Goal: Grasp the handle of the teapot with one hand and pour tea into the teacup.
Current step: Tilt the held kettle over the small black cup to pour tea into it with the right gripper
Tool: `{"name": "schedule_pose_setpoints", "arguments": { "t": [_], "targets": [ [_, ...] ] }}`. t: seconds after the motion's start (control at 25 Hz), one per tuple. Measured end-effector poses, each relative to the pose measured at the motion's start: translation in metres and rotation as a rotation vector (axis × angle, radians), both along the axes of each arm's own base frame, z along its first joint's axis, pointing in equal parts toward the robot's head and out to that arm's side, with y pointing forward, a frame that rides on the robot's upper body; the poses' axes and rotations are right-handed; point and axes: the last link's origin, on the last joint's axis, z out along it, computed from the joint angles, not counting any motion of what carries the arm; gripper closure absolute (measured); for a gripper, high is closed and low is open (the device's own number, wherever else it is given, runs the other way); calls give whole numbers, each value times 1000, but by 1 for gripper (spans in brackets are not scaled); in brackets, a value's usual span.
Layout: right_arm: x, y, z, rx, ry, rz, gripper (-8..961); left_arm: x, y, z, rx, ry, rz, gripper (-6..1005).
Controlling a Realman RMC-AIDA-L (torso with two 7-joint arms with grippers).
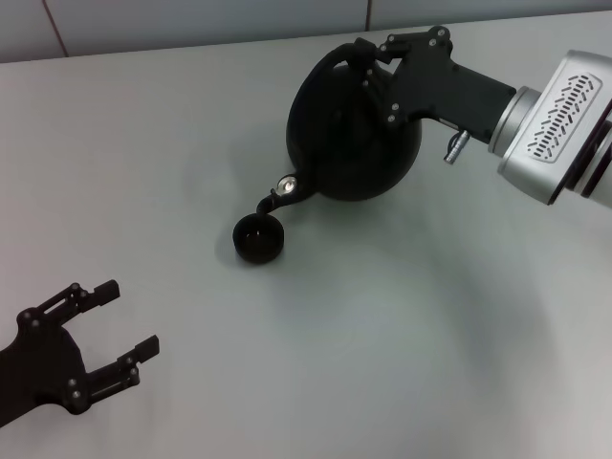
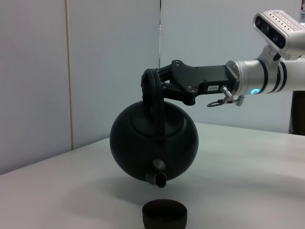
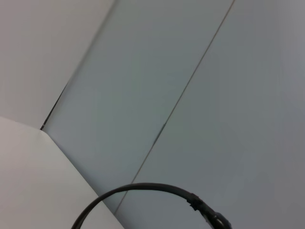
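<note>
From the head camera I see the teapot (image 1: 349,134), a big round matte-black pot, lifted off the white table (image 1: 402,335) toward the far right and tipped forward. Its short spout (image 1: 279,198) points down and to my left, ending just above the rim of the teacup (image 1: 258,238). The cup is a small, dark, handleless bowl standing upright on the table, well apart from my left gripper (image 1: 113,323), which sits at the near left corner with its fingers spread wide and nothing between them. My right gripper (image 1: 368,59) reaches in from the right and is clamped on the handle (image 1: 330,65), the thick black arch over the pot's top.

On the left wrist camera I look at the pot side-on: the teapot (image 2: 153,140) hangs clear of the table, a smooth sphere with the handle (image 2: 153,93) looping up to where the right gripper (image 2: 159,86) pinches it. The spout (image 2: 158,177) has a pale metal ring at its mouth and hovers directly above the teacup (image 2: 164,213), not touching it.

The right wrist camera shows me only the wall panels (image 3: 200,95), a corner of table and the black curve of the teapot's handle.
</note>
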Motion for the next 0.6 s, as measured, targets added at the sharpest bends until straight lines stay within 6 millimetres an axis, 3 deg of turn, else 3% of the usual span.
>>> {"name": "schedule_pose_setpoints", "arguments": {
  "t": [0.6],
  "targets": [
    [-5,3,2,12,-78,68,867,3,5,-3,-2,-4,-3,198]
  ]
}}
